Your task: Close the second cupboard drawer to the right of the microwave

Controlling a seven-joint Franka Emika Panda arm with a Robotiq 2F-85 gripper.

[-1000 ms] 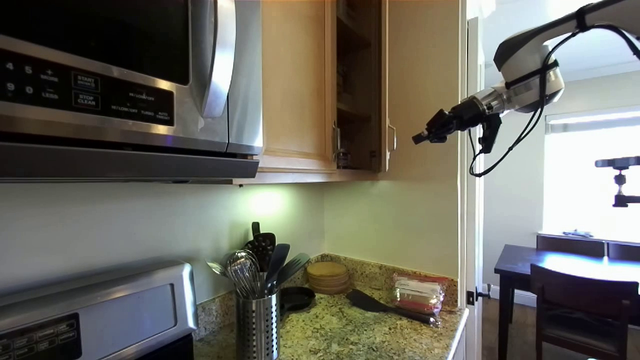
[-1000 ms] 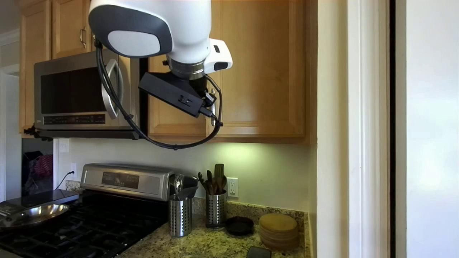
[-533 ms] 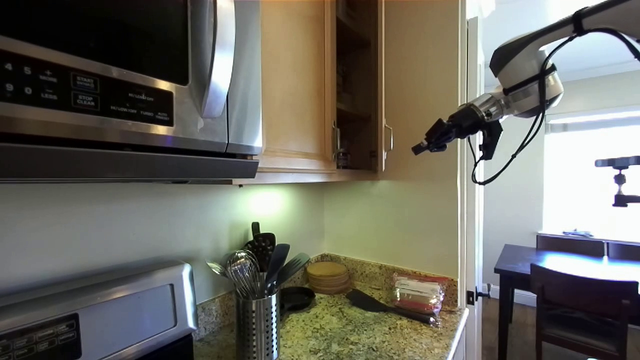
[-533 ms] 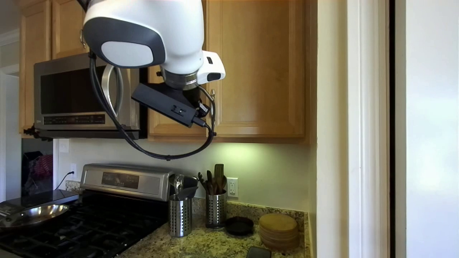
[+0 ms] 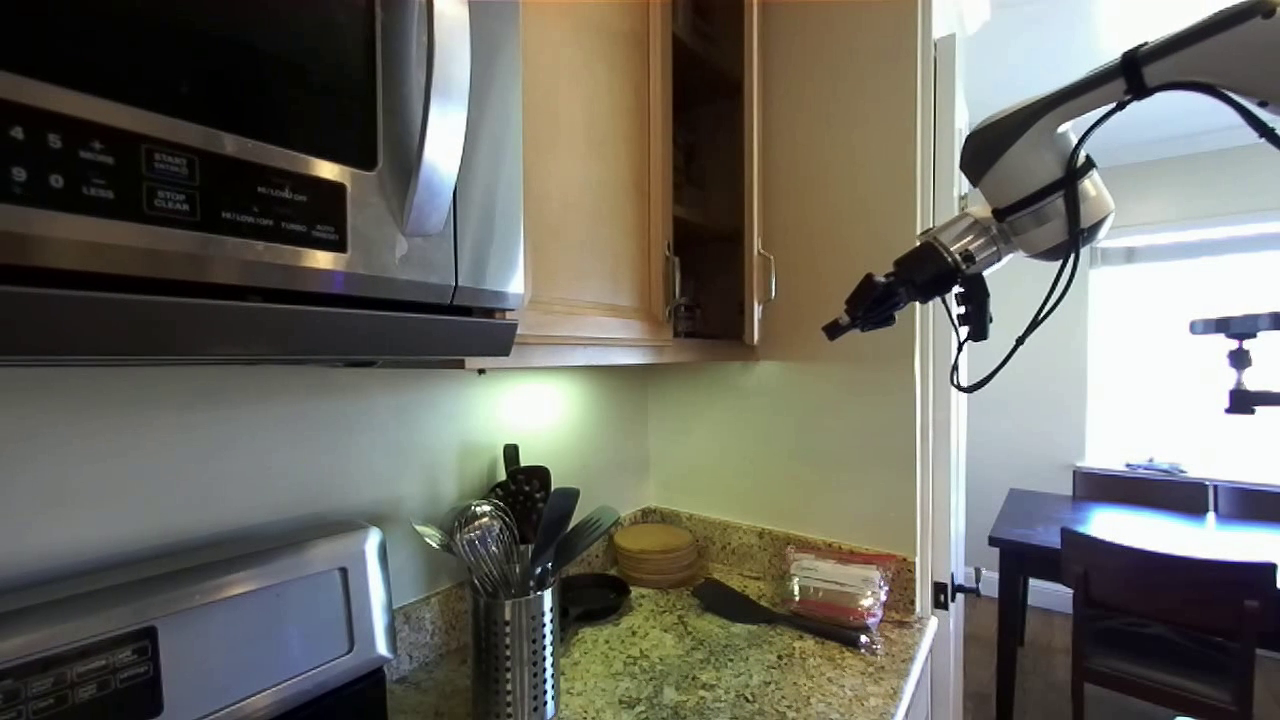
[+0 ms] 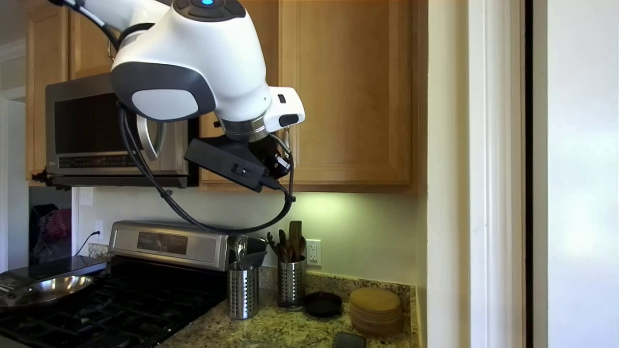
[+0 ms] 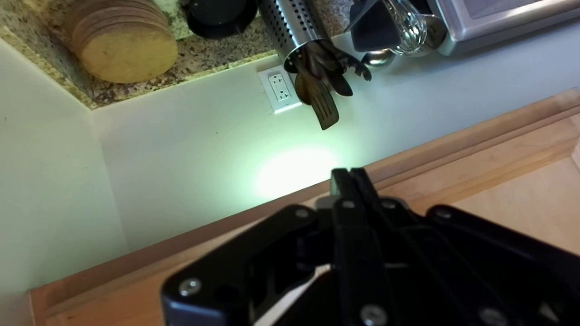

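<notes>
Your desk (image 5: 690, 665) runs low under the cupboards, right edge faced in white. Microwave (image 5: 250, 190) bounds you at left. Second cupboard door (image 6: 346, 92), right of it, is ajar: an exterior view shows you a dark opening on its left. Your pincer (image 7: 348, 172) is clenched, tips together, well above desk height. In an exterior view you've got free room between it and the door's handle (image 5: 767, 277), which sits to its left.

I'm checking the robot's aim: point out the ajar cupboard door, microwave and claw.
Ajar cupboard door (image 5: 752, 170): in an exterior view, on its free edge.
Microwave (image 6: 92, 125): in an exterior view, on its window.
Claw (image 7: 349, 172): wrist view, between fingertips.
</notes>
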